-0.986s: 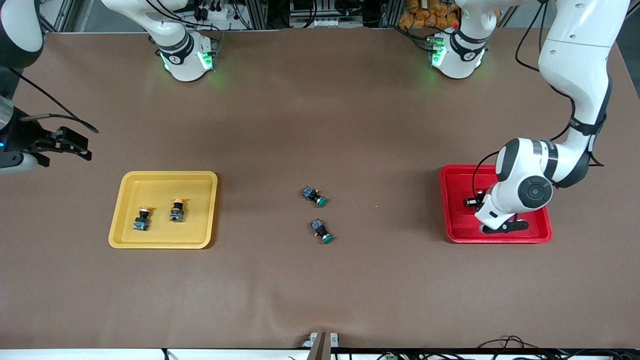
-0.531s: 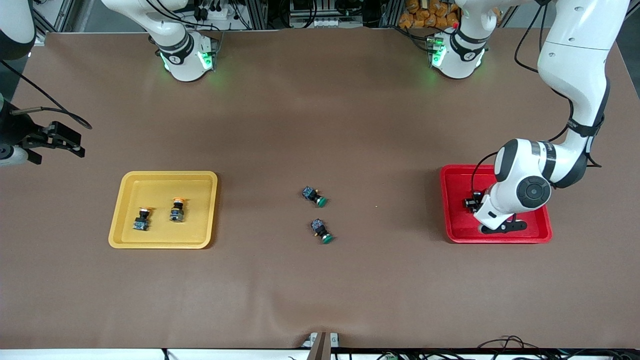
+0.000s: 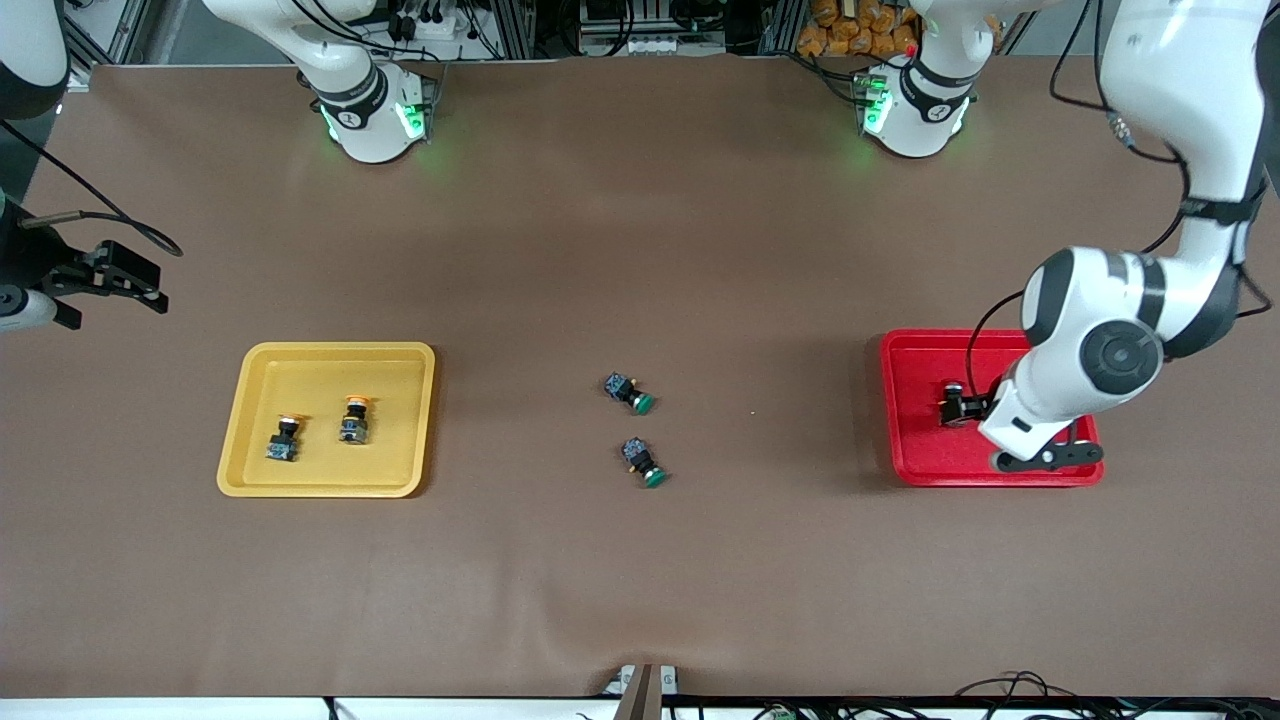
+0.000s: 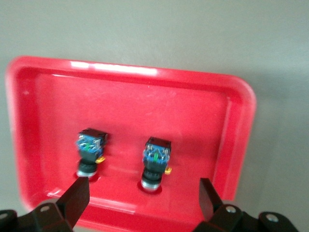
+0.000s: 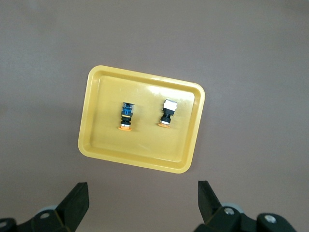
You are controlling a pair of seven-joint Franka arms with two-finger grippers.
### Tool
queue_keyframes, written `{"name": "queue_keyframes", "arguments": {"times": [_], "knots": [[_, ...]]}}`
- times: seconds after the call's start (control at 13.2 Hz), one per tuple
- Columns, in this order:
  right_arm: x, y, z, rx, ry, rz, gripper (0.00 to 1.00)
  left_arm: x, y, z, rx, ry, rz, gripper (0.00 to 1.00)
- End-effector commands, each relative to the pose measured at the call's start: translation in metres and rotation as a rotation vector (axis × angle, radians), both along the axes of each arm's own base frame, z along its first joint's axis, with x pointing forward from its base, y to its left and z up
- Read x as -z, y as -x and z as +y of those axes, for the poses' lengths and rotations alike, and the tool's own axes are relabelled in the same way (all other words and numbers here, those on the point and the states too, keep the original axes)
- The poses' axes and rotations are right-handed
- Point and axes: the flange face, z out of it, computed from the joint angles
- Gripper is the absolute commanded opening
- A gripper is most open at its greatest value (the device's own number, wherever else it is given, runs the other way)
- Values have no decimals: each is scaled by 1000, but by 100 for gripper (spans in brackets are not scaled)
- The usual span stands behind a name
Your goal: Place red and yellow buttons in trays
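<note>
The red tray [image 3: 922,445] lies at the left arm's end of the table. In the left wrist view the red tray [image 4: 193,111] holds two red buttons [image 4: 89,152] [image 4: 155,162], caps down and apart. My left gripper [image 4: 142,200] is open and empty above the tray; in the front view the left gripper [image 3: 958,405] and its arm hide one of the buttons. The yellow tray [image 3: 325,365] holds two yellow buttons [image 3: 283,440] [image 3: 354,420]. The right wrist view shows that tray [image 5: 101,140] and its buttons [image 5: 126,116] [image 5: 167,112]. My right gripper [image 3: 110,280] is open and empty, high beside the yellow tray.
Two green-capped buttons [image 3: 628,391] [image 3: 641,461] lie on the brown table mat mid-table, between the trays. The arm bases [image 3: 370,110] [image 3: 915,105] stand along the table's edge farthest from the front camera.
My left arm has risen and shifted toward its own end of the table, still over the red tray. My right gripper drew back a little, then held still.
</note>
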Motion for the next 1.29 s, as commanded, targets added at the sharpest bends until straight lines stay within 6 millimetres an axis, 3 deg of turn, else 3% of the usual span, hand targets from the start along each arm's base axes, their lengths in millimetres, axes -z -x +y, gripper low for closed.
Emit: {"name": "queue_keyframes", "arguments": {"times": [0.0,0.3,0.68,0.99,1.21], "knots": [[-5,8,-3,-14,14,-10,100,-61,2,-6,34,7,30,100],[-6,9,-2,-15,14,-10,100,-173,0,6,36,62,118,100],[-5,9,-2,-15,13,-6,100,-271,36,33,20,47,26,100],[-7,9,0,-18,13,-9,100,-329,76,28,12,70,-24,100],[-5,9,-2,-15,13,-6,100,-344,86,31,5,84,-48,100]]}}
